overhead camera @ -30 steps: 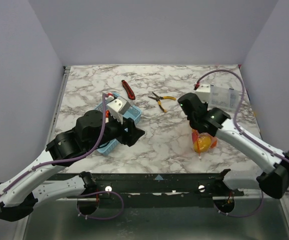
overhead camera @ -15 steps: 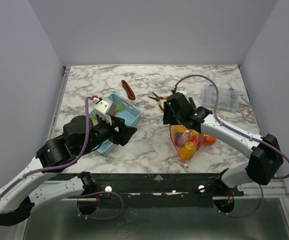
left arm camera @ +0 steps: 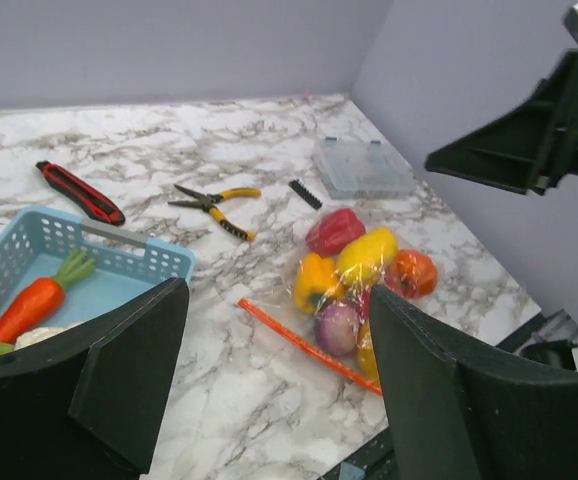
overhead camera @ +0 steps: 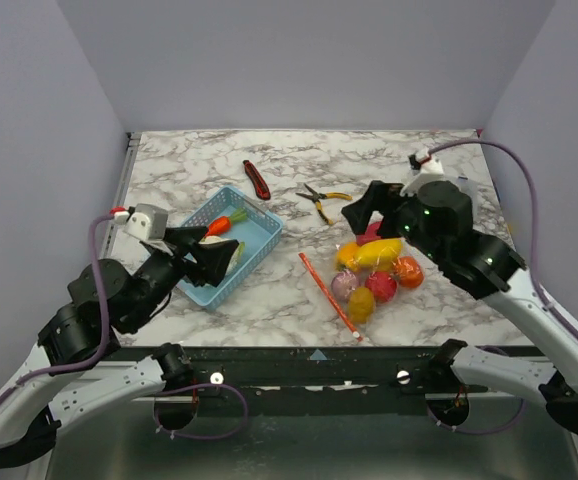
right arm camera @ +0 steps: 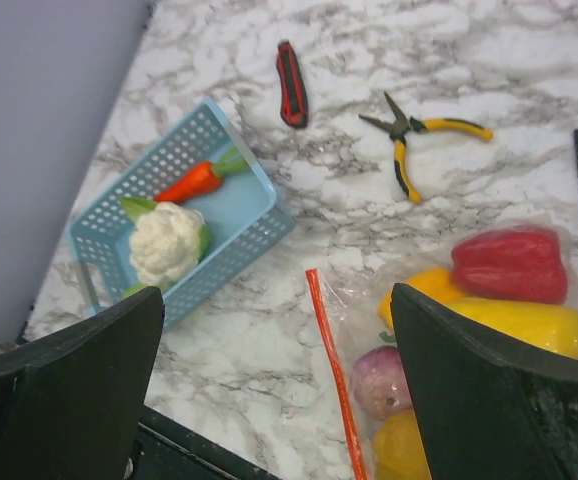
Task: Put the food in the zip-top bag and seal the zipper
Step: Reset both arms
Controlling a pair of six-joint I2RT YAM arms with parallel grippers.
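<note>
White-and-grey marbled desk point(overhead camera: 299, 150), matt and veined, holding the following. Zip-top bag point(right arm camera: 369, 300): soft, crinkled clear film, lying flat near the front edge, right of centre. Zipper point(overhead camera: 330, 296): thin straight orange-red strip along the bag's left side, running diagonally toward the front edge; whether it is pressed shut cannot be told. Glossy food inside the bag, bunched together: red pepper point(overhead camera: 371, 232), lobed, at the far end; long yellow piece point(overhead camera: 372, 253) just in front of it; orange round piece point(overhead camera: 406, 270) on the right; purple-pink bulb point(overhead camera: 344, 285) nearest the strip; small red piece point(overhead camera: 381, 287); yellow lump point(overhead camera: 361, 304) nearest the front edge. Basket point(right arm camera: 259, 215): pale blue perforated plastic, rectangular, toward the left edge, holding a tapered orange carrot point(right arm camera: 197, 180) with a green top and a knobbly white cauliflower point(right arm camera: 166, 243) with green leaves. Knife point(overhead camera: 257, 178): dark with red handle, toward the far edge, left of centre. Pliers point(overhead camera: 324, 200): yellow handles, near the desk's middle. Compartment box point(left arm camera: 362, 167): rigid, clear, toward the right edge; a black toothed strip point(left arm camera: 304, 193) lies beside it. Left fingers point(overhead camera: 209, 252): black, spread wide, holding nothing, raised over the basket. Right fingers point(overhead camera: 369, 205): black, spread wide, holding nothing, raised over the bag's far end.
</note>
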